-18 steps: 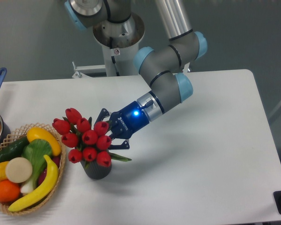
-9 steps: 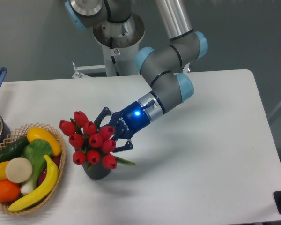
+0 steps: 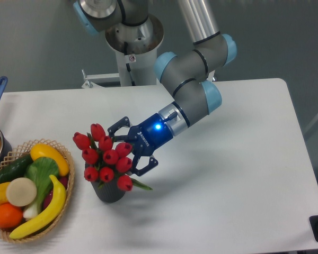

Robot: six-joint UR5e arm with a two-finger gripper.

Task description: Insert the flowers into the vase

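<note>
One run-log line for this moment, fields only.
flowers: standing in vase | gripper: open, beside the buds | basket: left of vase

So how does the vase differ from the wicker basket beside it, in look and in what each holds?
The vase is dark grey, narrow and upright; the wicker basket is tan, woven, wide and shallow. The vase holds the red flowers, which spread wider than it; the basket holds mixed fruit and vegetables that lie inside its rim. The open tool sits right at the flowers over the vase; it is not at the basket. Both stand on the white table.
</note>
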